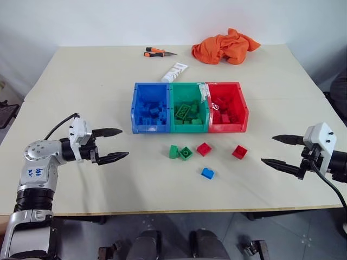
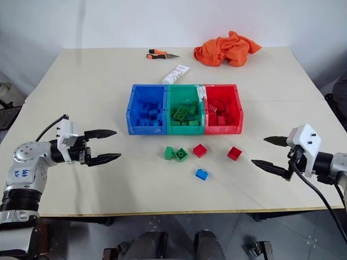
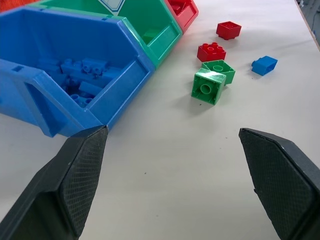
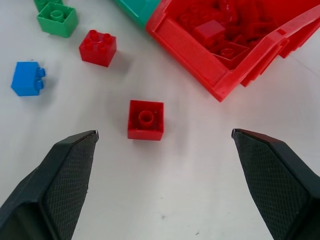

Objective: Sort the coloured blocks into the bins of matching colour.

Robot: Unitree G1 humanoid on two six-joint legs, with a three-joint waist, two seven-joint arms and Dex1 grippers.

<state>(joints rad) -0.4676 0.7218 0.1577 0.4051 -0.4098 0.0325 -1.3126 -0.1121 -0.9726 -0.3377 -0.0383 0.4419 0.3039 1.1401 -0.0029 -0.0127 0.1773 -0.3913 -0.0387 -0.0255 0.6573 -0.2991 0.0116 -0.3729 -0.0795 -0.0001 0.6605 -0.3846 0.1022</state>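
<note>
Three joined bins stand mid-table: blue [image 1: 136, 103], green [image 1: 188, 89] and red [image 1: 244, 108], each holding bricks of its own colour. In front of them lie two green blocks [image 1: 180, 153], a red block [image 1: 204, 149], a second red block [image 1: 239, 152] and a blue block [image 1: 207, 173]. My left gripper [image 1: 114, 144] hovers open to the left of the blocks, level with the bins' front. My right gripper [image 1: 281, 150] hovers open to the right of them, and its wrist view has the second red block [image 4: 145, 119] lying ahead between the fingers.
At the table's far side lie an orange cloth [image 1: 225, 46], a white tube [image 1: 175, 72] and an orange-handled tool [image 1: 159, 53]. The table's front edge [image 1: 179, 210] runs nearer to me than the grippers.
</note>
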